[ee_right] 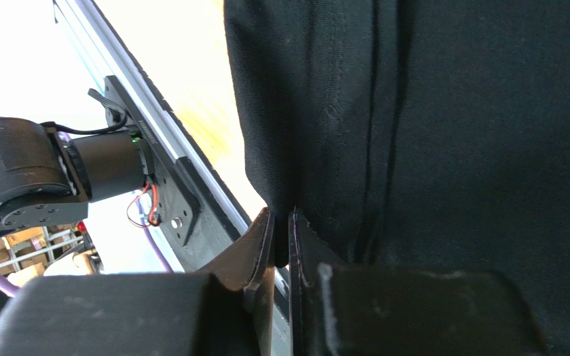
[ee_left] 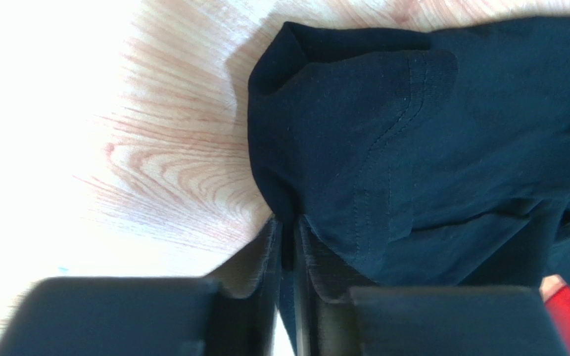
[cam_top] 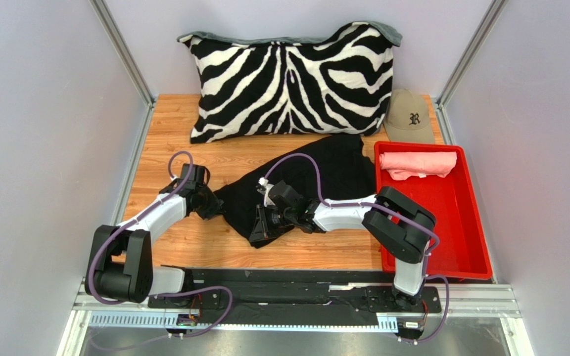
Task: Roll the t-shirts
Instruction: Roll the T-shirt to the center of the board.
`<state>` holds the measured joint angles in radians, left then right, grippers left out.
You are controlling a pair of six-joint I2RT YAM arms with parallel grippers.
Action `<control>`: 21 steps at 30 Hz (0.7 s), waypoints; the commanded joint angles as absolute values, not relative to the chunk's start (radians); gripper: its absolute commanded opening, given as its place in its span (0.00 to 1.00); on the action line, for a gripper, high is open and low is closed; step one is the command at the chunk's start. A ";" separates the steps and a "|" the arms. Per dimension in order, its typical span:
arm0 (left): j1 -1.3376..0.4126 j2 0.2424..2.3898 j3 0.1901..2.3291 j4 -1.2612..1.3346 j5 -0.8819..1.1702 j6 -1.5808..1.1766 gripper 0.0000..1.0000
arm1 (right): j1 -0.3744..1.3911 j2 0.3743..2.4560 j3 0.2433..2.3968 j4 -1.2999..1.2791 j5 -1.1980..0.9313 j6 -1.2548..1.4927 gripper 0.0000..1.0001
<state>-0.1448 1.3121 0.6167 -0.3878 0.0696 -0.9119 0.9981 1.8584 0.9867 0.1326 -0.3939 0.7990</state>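
Near the table's (cam_top: pixel 184 248) middle, your left gripper (ee_left: pixel 288 226) and right gripper (ee_right: pixel 280 219) each clamped the black t-shirt's (cam_top: pixel 340 167) edge.

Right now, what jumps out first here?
The zebra-striped pillow at the back of the table dominates. Mid-table, the black t-shirt is pinched by the left gripper at its left edge and the right gripper at its near edge. The pink t-shirt lies bundled at the far end of the red tray.
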 commanded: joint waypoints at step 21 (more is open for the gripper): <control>-0.229 1.414 0.857 -0.673 0.009 -0.802 0.00 | 1.247 1.877 1.270 -0.026 0.371 0.384 0.60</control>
<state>-0.2234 1.4002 0.8139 -0.6327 0.0166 -0.8322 1.2179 1.8122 1.1797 -0.0700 0.2436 0.4931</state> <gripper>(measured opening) 0.010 0.589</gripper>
